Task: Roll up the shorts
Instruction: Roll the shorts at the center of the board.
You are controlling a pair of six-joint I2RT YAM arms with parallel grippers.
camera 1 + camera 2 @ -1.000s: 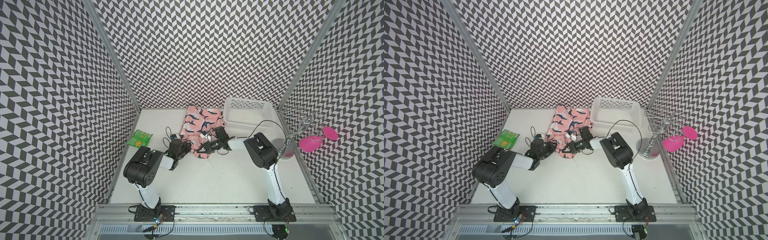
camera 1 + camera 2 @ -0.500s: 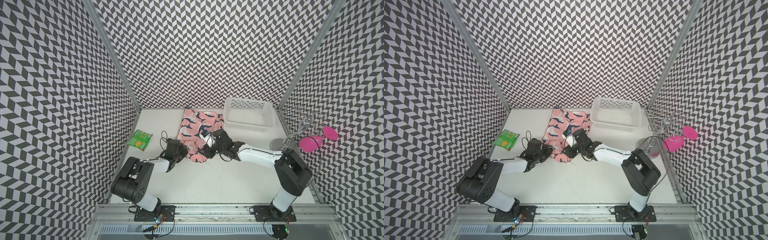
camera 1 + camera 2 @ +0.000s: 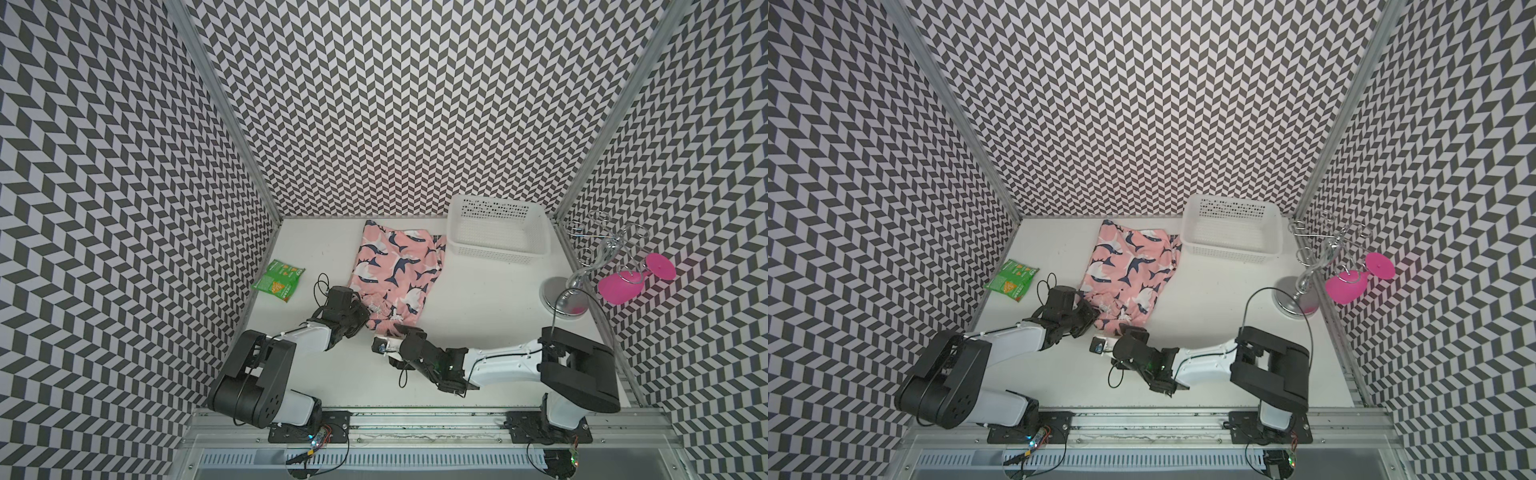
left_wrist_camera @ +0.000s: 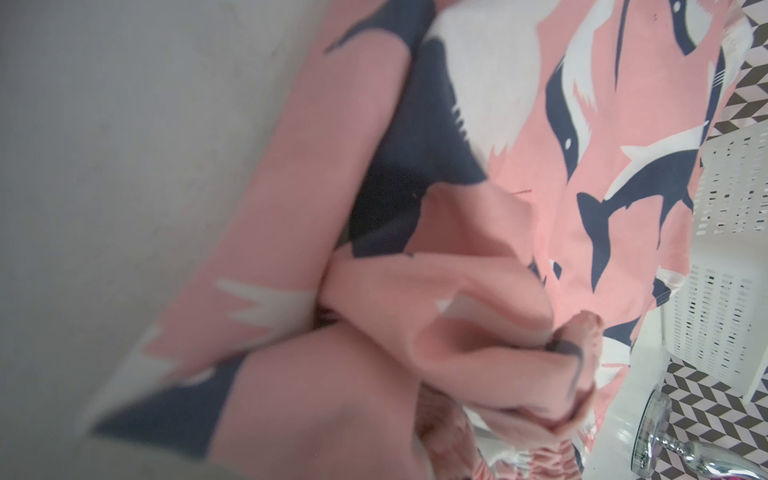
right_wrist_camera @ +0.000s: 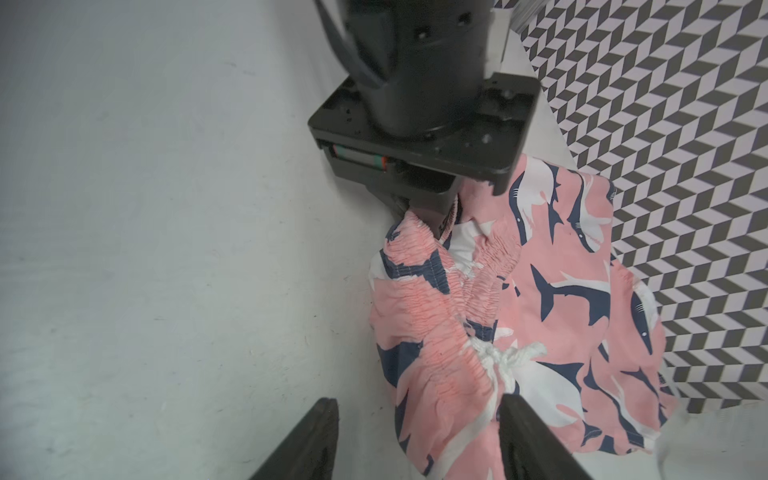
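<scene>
Pink shorts (image 3: 397, 266) now lie flatter on table (image 3: 478, 299), waistband (image 5: 428, 316) nearest arms. R gripper (image 5: 419, 401) has released, jaws spread; L gripper (image 5: 436, 210) still pinches waistband corner. Rolling not begun.

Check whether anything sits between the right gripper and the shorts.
Nothing visible does. The right gripper is open, and its jaws straddle the near, waistband edge of the shorts in the right wrist view. The left gripper pinches another part of the waistband, off to the side and out of the path.
</scene>
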